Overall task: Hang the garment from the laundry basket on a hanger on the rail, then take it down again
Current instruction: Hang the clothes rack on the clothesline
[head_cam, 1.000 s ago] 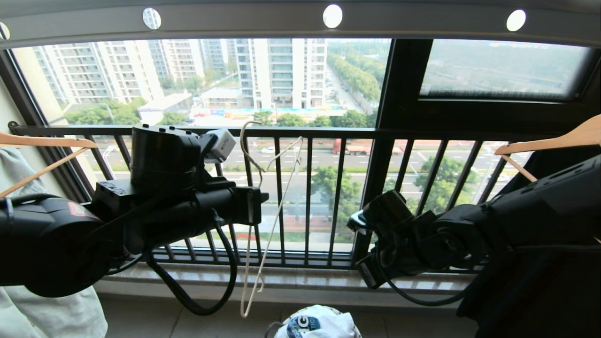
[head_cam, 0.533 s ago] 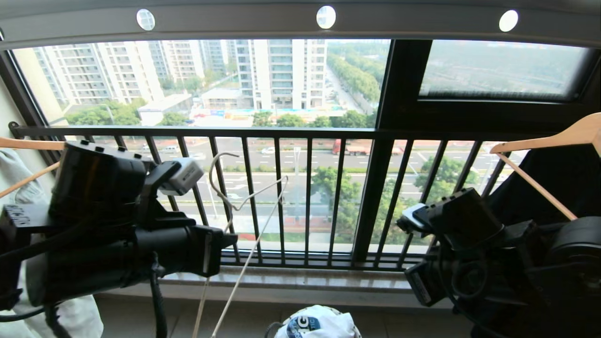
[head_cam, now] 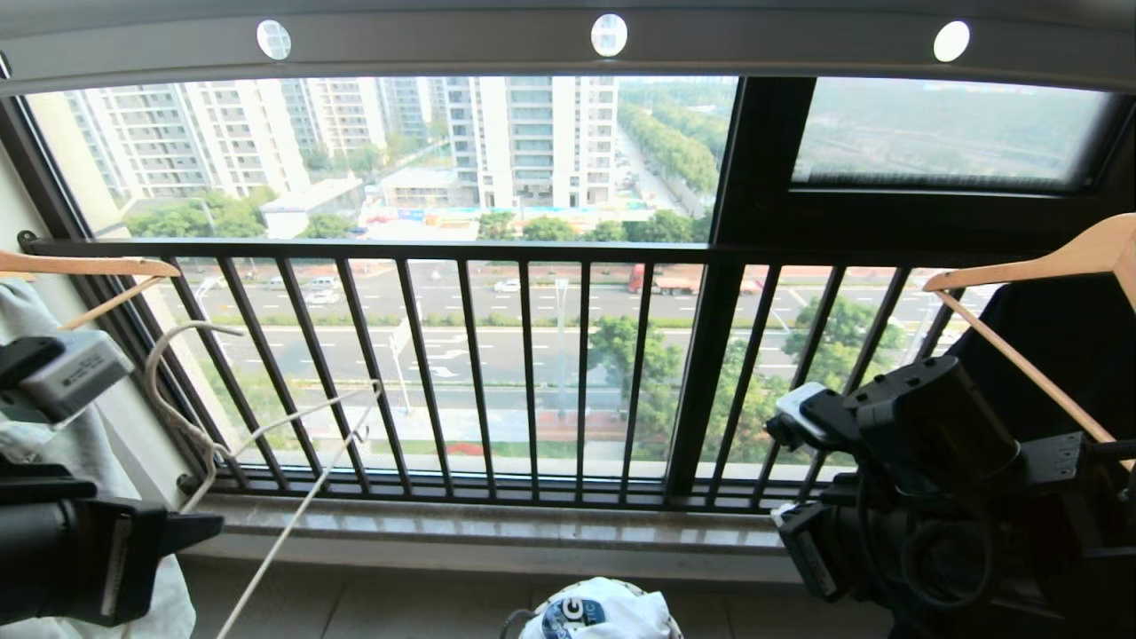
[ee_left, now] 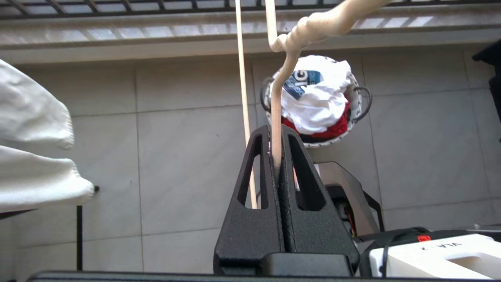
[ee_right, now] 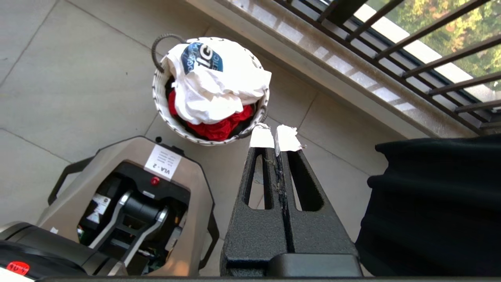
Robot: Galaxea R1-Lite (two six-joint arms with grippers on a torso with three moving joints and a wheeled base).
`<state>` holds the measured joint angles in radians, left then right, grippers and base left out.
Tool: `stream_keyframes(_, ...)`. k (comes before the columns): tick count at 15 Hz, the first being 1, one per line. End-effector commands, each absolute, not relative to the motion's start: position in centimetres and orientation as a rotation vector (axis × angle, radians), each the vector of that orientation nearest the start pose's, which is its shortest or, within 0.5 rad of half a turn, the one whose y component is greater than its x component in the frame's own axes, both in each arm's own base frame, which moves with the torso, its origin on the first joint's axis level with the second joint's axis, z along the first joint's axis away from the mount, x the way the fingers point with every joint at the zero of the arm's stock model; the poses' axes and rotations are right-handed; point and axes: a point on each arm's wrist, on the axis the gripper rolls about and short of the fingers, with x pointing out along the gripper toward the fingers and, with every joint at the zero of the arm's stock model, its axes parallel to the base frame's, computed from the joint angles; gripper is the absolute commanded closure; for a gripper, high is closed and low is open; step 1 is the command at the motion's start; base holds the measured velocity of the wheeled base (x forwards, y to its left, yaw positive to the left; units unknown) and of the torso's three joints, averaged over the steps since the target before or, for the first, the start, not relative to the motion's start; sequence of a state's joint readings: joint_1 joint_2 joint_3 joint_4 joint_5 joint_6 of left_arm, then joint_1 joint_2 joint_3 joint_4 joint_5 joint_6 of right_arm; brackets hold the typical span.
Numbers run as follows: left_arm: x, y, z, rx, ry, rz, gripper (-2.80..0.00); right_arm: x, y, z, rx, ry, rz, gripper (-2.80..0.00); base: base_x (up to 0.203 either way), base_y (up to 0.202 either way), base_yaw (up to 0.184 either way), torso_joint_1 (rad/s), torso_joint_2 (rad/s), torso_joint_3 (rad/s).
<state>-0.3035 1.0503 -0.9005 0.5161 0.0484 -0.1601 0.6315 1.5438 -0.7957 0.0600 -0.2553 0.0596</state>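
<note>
The white garment point(ee_right: 219, 90) with its dark blue print lies crumpled on top of the laundry basket point(ee_right: 158, 98) on the floor tiles, and shows at the bottom edge of the head view point(head_cam: 603, 612). My left gripper point(ee_left: 276, 133) is shut on the thin cream hanger point(ee_left: 305, 29) just below its twisted neck. The hanger point(head_cam: 306, 497) slants low at the left, well below the rail point(head_cam: 444, 40). My right gripper point(ee_right: 276, 137), with white-taped tips, is shut on nothing, above the floor beside the basket. The right arm point(head_cam: 887, 497) sits low on the right.
Wooden hangers hang at the far left point(head_cam: 89, 266) and far right point(head_cam: 1047, 257). A black garment point(ee_right: 438, 196) hangs by the right arm, pale cloth point(ee_left: 35, 156) by the left. The black window railing point(head_cam: 532, 373) stands ahead. A red garment point(ee_right: 215, 127) lies under the white one. My base point(ee_right: 129, 196) is below.
My left arm has swung to the left, carrying the hanger away from the middle of the railing. The right arm has drawn back higher and to the right.
</note>
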Motion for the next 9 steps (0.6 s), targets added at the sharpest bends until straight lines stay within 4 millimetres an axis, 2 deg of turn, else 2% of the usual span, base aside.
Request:
stream_keyframes(1,10.0,-2.0,27.4,0.001,0.561,-0.107,0.0,19.8,14.7,16.4,-0.316,0.715,0.369,0.0,0.0,0.0,0.0,0.0,0.0,0.0)
stream_keyframes(3,10.9,-1.5,29.2,0.038,0.549,0.025,0.0,20.1,15.2,17.1,-0.356,0.655,0.407,0.0,0.0,0.0,0.0,0.0,0.0,0.0)
stream_keyframes(5,12.3,-0.9,29.7,0.063,0.554,0.163,0.0,20.2,15.6,17.8,-0.374,0.611,0.431,0.0,0.0,0.0,0.0,0.0,0.0,0.0)
stream_keyframes(9,15.0,0.5,31.1,0.026,0.473,0.277,0.0,19.4,16.0,17.9,-0.376,0.602,0.475,0.0,0.0,0.0,0.0,0.0,0.0,0.0)
